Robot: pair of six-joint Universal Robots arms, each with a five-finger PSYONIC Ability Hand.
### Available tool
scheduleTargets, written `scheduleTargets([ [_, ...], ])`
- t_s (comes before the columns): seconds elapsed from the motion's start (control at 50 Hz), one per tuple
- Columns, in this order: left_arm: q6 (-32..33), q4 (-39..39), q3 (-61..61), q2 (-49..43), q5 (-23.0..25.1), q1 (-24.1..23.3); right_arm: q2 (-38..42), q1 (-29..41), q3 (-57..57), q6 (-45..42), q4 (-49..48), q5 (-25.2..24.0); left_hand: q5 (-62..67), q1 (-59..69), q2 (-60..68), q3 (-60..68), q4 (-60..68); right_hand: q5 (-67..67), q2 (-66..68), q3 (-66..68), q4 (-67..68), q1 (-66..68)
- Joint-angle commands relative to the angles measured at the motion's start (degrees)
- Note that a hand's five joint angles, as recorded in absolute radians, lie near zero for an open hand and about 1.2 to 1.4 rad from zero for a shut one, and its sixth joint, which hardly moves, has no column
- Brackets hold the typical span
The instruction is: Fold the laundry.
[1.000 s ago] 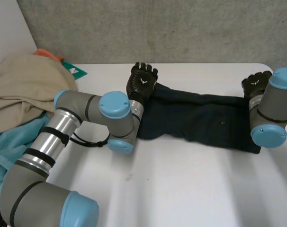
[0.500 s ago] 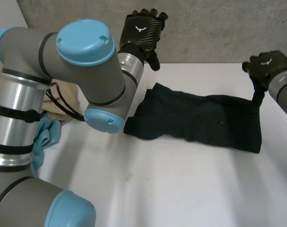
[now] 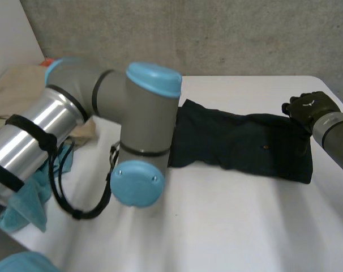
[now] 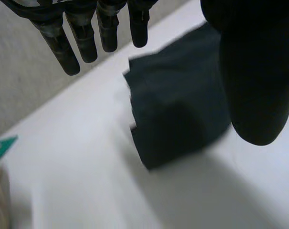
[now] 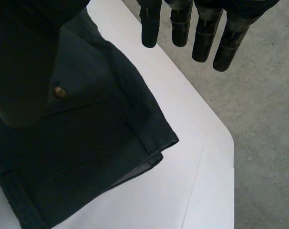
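Hands had just lifted off; left hand [image 4: 82,38] loose, empty, above one end of dark trousers [image 3: 239,148]; right hand [image 5: 204,33] same at other end; trousers lay folded on table [image 3: 228,226]; this fold looked finished.

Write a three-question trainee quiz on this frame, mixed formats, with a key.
1. True or false: the left hand is clamped on the dark garment.
2. The beige and light-blue laundry pile lies where? A: on the robot's left side. B: on its right side. C: on top of the dark garment.
3. Fill in: the right hand, fingers straight and holding nothing, counts as ____.

Key: 1 false, its fingers are straight and hold nothing. 2 A. 3 open.
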Motion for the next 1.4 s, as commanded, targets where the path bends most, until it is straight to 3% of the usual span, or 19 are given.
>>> scheduleTargets([
  [0.02,-0.4,28.2,-32.1,17.0,4.2,0.2,0.0,0.1,2.0,1.4,0.1,-0.3,2.6,3.4,3.0,3.1,3.4,-3.3,-2.6,-2.0,-3.3,-1.4],
  [0.12,3.8,49.3,-50.9,27.7,12.2,1.4,-0.1,-0.1,5.7,1.7,0.1,-1.3,1.6,2.4,2.0,2.1,2.3,-3.3,-2.6,-2.0,-3.3,-1.4],
  [0.26,9.3,60.7,-61.7,30.1,15.6,6.2,-0.1,-1.4,11.9,1.8,-2.1,-3.7,1.4,2.2,1.8,1.9,2.2,-3.3,-2.6,-2.0,-3.3,-1.4],
  [0.42,9.3,60.9,-63.6,30.4,15.3,8.9,0.6,-4.1,17.2,1.7,-12.6,-4.2,1.4,2.2,1.8,1.9,2.2,-2.5,-1.9,-1.2,-2.5,-0.7],
  [0.7,9.3,60.8,-63.7,31.2,15.2,8.9,5.9,-5.7,16.3,1.5,-18.1,-4.4,1.4,2.2,1.8,1.9,2.2,21.5,22.2,22.9,21.5,23.4],
  [0.76,9.3,60.9,-63.7,31.2,15.2,9.0,6.5,-5.6,16.4,1.4,-18.0,-4.7,1.4,2.2,1.8,1.9,2.2,31.8,32.4,33.1,31.8,33.6],
  [0.84,9.3,60.9,-63.7,31.1,15.2,9.0,6.4,-5.6,16.3,1.2,-17.8,-4.9,1.4,2.2,1.8,1.9,2.2,66.7,67.3,68.0,66.7,68.5],
  [0.96,9.3,60.8,-63.8,31.4,15.0,8.9,4.4,-7.7,16.6,-0.3,-16.9,-4.7,1.4,2.2,1.8,1.9,2.2,66.7,67.4,68.0,66.7,68.6],
  [1.06,9.3,60.8,-64.3,32.2,14.9,9.0,1.5,-13.5,16.2,-7.9,-15.1,-4.4,1.3,2.1,1.7,1.8,2.0,66.7,67.4,68.0,66.7,68.6],
  [1.16,9.3,60.8,-64.3,32.9,15.0,8.9,0.7,-15.5,11.6,-23.5,-12.7,-3.1,1.3,2.1,1.7,1.8,2.0,66.7,67.4,68.0,66.7,68.6],
  [1.28,9.3,60.8,-64.3,32.9,14.9,8.9,0.5,-9.8,4.0,-28.1,-12.4,-2.3,1.1,1.9,1.5,1.6,1.8,66.7,67.4,68.0,66.7,68.6],
  [1.4,9.4,60.8,-64.4,33.0,14.8,8.9,1.6,4.9,-1.8,-29.1,-12.4,-4.4,1.1,1.9,1.5,1.6,1.8,66.7,67.4,68.0,66.7,68.6],
])
